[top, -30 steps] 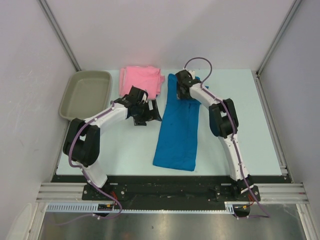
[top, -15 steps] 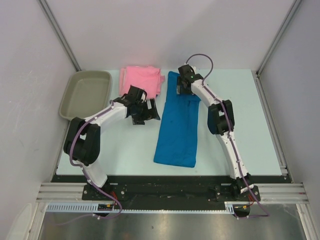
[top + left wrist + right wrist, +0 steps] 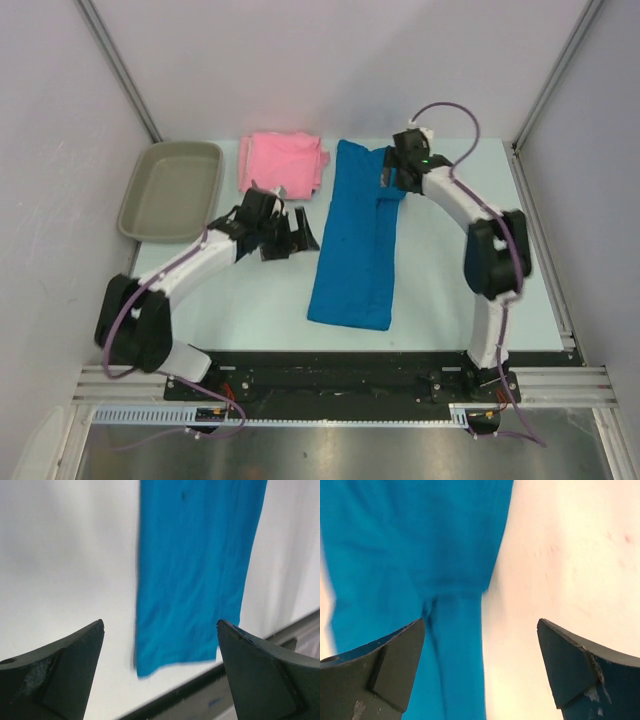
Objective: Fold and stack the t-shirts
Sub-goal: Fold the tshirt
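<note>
The bright blue t-shirt lies flat as a long narrow strip running from the far middle of the table toward the near edge. The pink t-shirt lies folded at the far side, left of the blue one. My left gripper hovers open just left of the blue strip, with nothing in it. In the left wrist view the blue t-shirt's near end shows beyond my left gripper. My right gripper is open over the strip's far right edge. In the right wrist view the blue t-shirt lies under my empty right gripper.
A grey-beige plastic tray stands at the far left of the pale table. White walls with metal posts close in the left, back and right sides. The black rail of the table's near edge shows in the left wrist view.
My right gripper has opened wider and moved off the blue t-shirt's far end toward its right edge, its elbow swinging right. My left arm has drawn back a little toward the near left.
</note>
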`<state>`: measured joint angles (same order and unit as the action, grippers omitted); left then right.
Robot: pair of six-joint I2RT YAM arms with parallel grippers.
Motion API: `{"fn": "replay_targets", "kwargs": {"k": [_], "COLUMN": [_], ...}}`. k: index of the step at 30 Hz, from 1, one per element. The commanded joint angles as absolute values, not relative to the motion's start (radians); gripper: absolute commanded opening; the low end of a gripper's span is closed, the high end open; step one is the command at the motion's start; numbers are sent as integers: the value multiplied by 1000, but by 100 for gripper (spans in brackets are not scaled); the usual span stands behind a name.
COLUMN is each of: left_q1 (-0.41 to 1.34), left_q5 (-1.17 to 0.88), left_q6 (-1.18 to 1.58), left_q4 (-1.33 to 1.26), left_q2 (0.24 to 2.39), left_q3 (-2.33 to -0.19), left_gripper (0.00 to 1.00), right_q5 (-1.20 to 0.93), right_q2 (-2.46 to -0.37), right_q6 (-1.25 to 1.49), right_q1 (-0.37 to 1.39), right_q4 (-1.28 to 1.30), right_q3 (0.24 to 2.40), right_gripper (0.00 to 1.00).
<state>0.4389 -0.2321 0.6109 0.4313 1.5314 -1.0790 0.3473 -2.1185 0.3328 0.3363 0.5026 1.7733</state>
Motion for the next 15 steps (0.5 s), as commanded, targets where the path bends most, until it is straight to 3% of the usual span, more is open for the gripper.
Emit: {"fn": "replay_targets", "kwargs": {"k": [1, 7, 15], "left_q1": [489, 552, 572], "left_q5": [-290, -377, -402], "left_q6": [667, 718, 773], "left_q4": [379, 220, 72], "left_q2": [1327, 1246, 1261], "left_q3": [-858, -618, -474], "left_gripper": [100, 100, 99], "right_q5": [246, 201, 152], "right_q2": [-1677, -1229, -729], "right_q6": [432, 590, 845], "right_q1": [354, 492, 633], "right_q4": [437, 454, 638], "right_q3": [1425, 941, 674], "right_gripper": [100, 100, 100]}}
